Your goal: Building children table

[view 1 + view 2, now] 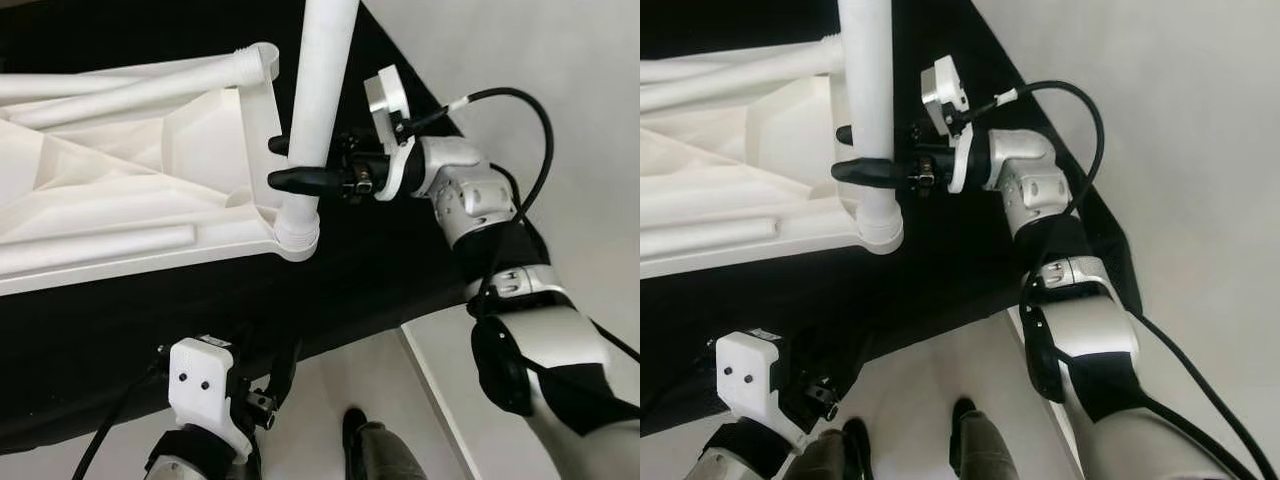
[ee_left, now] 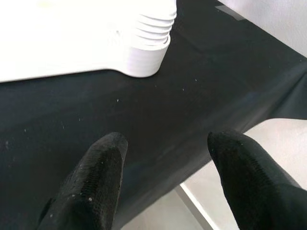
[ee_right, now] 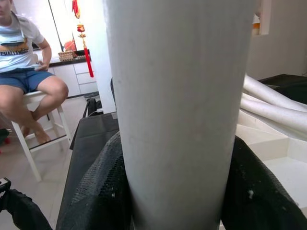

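Black cloth point(image 1: 380, 270) over the work surface, upturned white tabletop point(image 1: 130, 190) at 10 o'clock, right gripper point(image 1: 290, 162) clamped on upright table leg point(image 1: 318, 110) (seated in corner socket), left gripper point(image 2: 165, 167) fingers apart, grey floor point(image 1: 330, 400), person point(image 3: 24, 62) seated beyond.

White cylindrical plastic table leg point(image 1: 318, 100): smooth, matt. White moulded plastic tabletop point(image 1: 130, 180): smooth, faintly glossy. Black cloth cover point(image 2: 144, 124): matt, lint-flecked.

The white leg point(image 1: 322, 90) runs off the top edge; the upturned tabletop point(image 1: 120, 160) off the left
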`<state>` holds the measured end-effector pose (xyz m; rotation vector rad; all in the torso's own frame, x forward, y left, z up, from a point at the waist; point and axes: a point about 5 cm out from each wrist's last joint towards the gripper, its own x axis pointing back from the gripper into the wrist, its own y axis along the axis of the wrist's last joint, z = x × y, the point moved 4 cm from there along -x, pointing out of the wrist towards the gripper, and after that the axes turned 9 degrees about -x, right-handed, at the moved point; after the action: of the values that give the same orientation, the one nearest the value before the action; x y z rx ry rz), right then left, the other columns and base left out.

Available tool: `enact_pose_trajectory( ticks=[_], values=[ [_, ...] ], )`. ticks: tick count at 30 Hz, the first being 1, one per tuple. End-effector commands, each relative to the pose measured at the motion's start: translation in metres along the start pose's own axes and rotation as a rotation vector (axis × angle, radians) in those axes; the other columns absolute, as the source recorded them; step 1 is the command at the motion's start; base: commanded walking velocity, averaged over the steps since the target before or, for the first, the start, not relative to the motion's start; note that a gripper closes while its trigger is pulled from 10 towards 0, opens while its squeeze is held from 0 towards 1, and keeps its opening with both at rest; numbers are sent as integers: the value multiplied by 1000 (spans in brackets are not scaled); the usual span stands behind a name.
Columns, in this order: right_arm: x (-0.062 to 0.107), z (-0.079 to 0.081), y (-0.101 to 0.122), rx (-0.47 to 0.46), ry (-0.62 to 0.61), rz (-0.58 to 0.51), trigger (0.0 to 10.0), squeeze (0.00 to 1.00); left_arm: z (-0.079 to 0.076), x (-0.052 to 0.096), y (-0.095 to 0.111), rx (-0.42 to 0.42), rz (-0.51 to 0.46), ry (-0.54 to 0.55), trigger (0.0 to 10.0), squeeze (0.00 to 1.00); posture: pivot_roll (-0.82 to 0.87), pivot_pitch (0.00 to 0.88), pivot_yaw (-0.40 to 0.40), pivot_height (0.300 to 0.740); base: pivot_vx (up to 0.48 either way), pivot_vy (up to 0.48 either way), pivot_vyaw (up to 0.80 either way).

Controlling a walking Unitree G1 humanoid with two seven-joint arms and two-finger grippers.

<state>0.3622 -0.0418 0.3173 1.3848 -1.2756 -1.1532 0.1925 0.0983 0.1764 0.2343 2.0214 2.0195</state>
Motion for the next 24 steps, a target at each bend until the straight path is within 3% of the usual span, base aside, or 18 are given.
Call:
enact_pose_trajectory(
  ticks=[1, 2, 3, 4, 5, 7, 9, 10, 11, 13, 19, 24],
  values=[
    [6, -11, -30, -48, -153, 108, 0, 0, -3, 6, -4, 2, 38, -9, 10000, 0, 29, 417, -51, 740, 0, 0, 0],
    [6, -11, -30, -48, -153, 108, 0, 0, -3, 6, -4, 2, 38, -9, 10000, 0, 29, 417, -51, 740, 0, 0, 0],
    [7, -20, -41, -68, -314, 143, 0, 0, -4, 7, -4, 3, 40, -9, 10000, 0, 28, 417, -54, 740, 0, 0, 0],
    [7, -20, -41, -68, -314, 143, 0, 0, -4, 7, -4, 3, 40, -9, 10000, 0, 28, 417, -54, 740, 0, 0, 0],
    [14, -29, -60, -84, -557, 212, 0, 0, -4, 7, -4, 4, 41, -8, 10000, 0, 31, 417, -58, 740, 0, 0, 0],
    [27, -16, -90, -131, -841, 271, 0, 0, -4, 7, -3, 5, 40, -2, 10000, 0, 29, 424, -49, 740, 0, 0, 0],
    [27, -16, -90, -131, -841, 271, 0, 0, -4, 7, -3, 5, 40, -2, 10000, 0, 29, 424, -49, 740, 0, 0, 0],
    [23, -4, -100, -147, -912, 268, 0, 0, -4, 6, -2, 4, 39, -3, 10000, 0, 32, 417, -37, 740, 0, 0, 0],
    [23, -4, -100, -147, -912, 268, 0, 0, -4, 6, -2, 4, 39, -3, 10000, 0, 32, 417, -37, 740, 0, 0, 0],
    [13, -7, -97, -127, -926, 251, 0, 0, -3, 5, -3, 2, 41, -6, 10000, 0, 32, 413, -38, 740, 0, 0, 0],
    [7, -17, -88, -107, -941, 222, 0, 0, -1, 4, -4, -3, 37, 2, 10000, 0, 27, 408, -45, 740, 0, 0, 0],
    [-17, -5, -74, -157, -772, 104, 0, 0, 1, 2, -3, -3, 32, 10, 10000, 0, 23, 406, -47, 740, 0, 0, 0]
  ],
)
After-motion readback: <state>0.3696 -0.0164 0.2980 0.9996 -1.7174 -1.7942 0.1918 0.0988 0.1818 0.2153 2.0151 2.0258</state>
